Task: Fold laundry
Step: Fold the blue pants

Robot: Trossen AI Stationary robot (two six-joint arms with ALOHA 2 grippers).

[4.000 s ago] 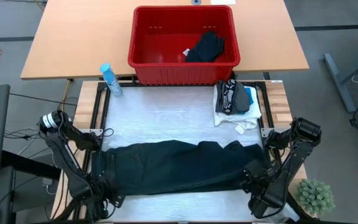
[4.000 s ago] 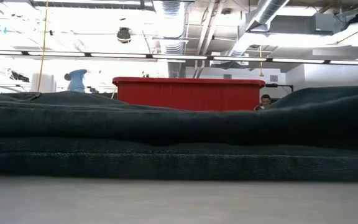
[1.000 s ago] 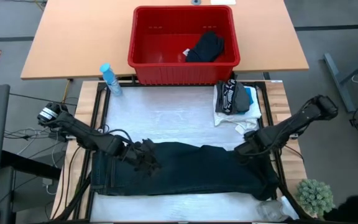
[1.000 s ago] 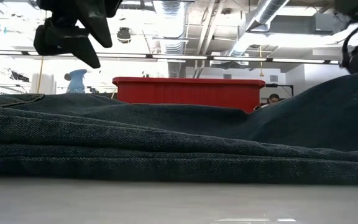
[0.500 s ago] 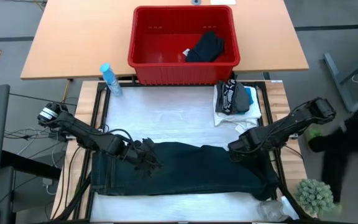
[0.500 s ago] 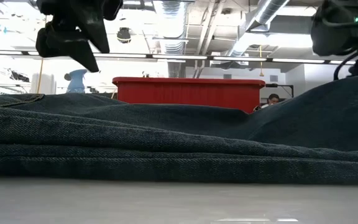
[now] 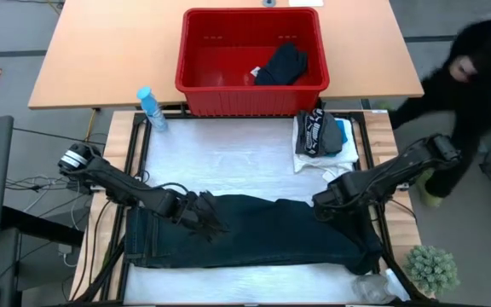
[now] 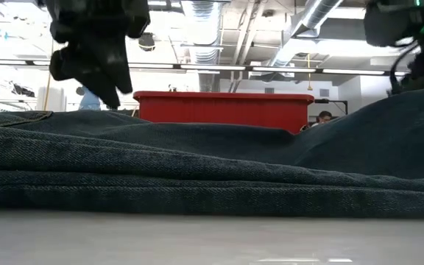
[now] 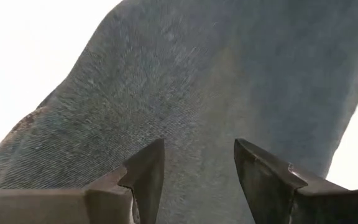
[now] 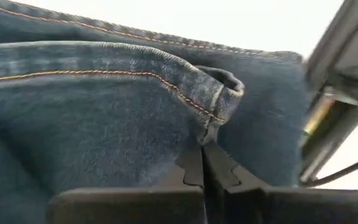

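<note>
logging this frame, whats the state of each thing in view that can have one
jeans: spread flat, folded lengthwise
left end effector: open, above the jeans
right end effector: shut on the jeans hem
red basket: upright, one dark garment inside
folded pile: stacked by the basket
spray bottle: upright

Overhead and table-level cameras share the trousers (image 7: 254, 232); wrist cameras close.

trousers (image 8: 212, 165) folded across foreground | red basket (image 8: 223, 111) behind | left gripper (image 8: 101, 70) above trousers
</note>
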